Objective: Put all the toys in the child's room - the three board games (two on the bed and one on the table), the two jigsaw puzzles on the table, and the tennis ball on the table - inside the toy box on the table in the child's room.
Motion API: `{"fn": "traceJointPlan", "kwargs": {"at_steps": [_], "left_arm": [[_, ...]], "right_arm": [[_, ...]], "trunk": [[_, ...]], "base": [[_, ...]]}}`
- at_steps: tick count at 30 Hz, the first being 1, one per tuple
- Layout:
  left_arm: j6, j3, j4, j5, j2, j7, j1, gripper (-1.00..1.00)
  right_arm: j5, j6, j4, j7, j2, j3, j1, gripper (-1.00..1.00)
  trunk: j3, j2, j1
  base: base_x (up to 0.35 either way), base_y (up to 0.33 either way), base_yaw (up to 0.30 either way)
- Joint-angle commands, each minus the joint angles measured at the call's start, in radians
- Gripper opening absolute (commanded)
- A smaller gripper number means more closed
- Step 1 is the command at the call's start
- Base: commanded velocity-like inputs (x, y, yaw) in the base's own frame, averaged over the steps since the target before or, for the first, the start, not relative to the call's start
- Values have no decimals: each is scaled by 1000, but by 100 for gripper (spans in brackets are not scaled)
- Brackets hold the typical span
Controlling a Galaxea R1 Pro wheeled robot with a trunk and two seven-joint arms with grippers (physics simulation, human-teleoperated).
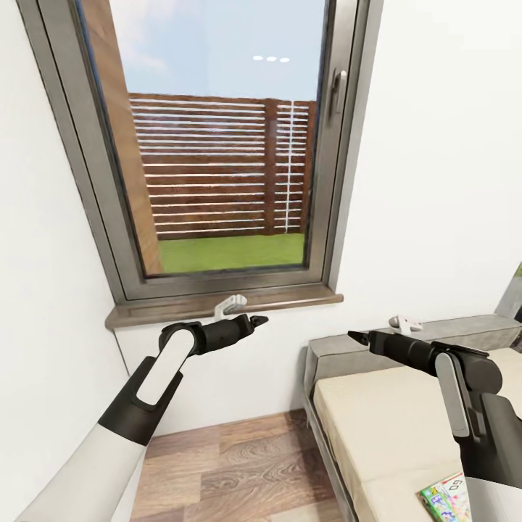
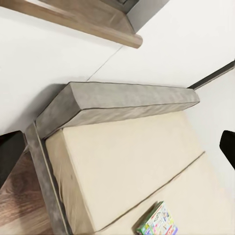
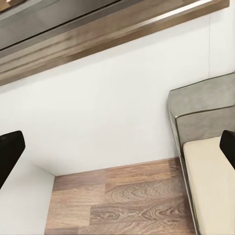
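Black fingers: we see the left gripper [image 1: 255, 319] held out in front of the window sill [image 1: 217, 308], and in the left wrist view its two fingertips [image 2: 11, 152] stand far apart with nothing between them, so it is wide and empty.
Right hand: the right gripper [image 1: 355, 336] points toward the headboard; in the right wrist view its fingertips [image 3: 10, 149] are also far apart and hold nothing.
Task thing: one board game [image 1: 444, 497], a flat printed box with a green edge, lies on the beige mattress of the bed [image 1: 377, 406], near the right forearm.
Step in hand: we judge that we are approaching the bed to take this board game; no toy is held yet.
How to do it well: we should turn the trunk toward the box, lower the right gripper over one thin edge, and close on the edge, because the box is flat and the mattress is soft.
Materials: grey fabric frame, smooth pale mattress with a seam, wood-grain floor [image 1: 232, 471], brown polished sill, plain white wall [image 1: 435, 181].
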Motion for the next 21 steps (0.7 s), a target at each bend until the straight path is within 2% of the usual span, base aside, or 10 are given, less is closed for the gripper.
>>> {"fn": "traceJointPlan", "kwargs": {"at_steps": [1, 13, 21], "left_arm": [[1, 0, -1, 11, 0, 10, -1, 100], [-1, 0, 1, 11, -1, 10, -1, 100], [-7, 5, 51, 12, -1, 10, -1, 100]], "right_arm": [[-2, 5, 0, 2, 0, -1, -1, 100], [-2, 5, -1, 2, 0, -2, -1, 100], [0, 5, 8, 1, -3, -6, -3, 100]], "trunk": [[-1, -1, 0], [-1, -1, 0], [-1, -1, 0]], "base": [[28, 0, -11], [9, 0, -8], [1, 0, -146]]}}
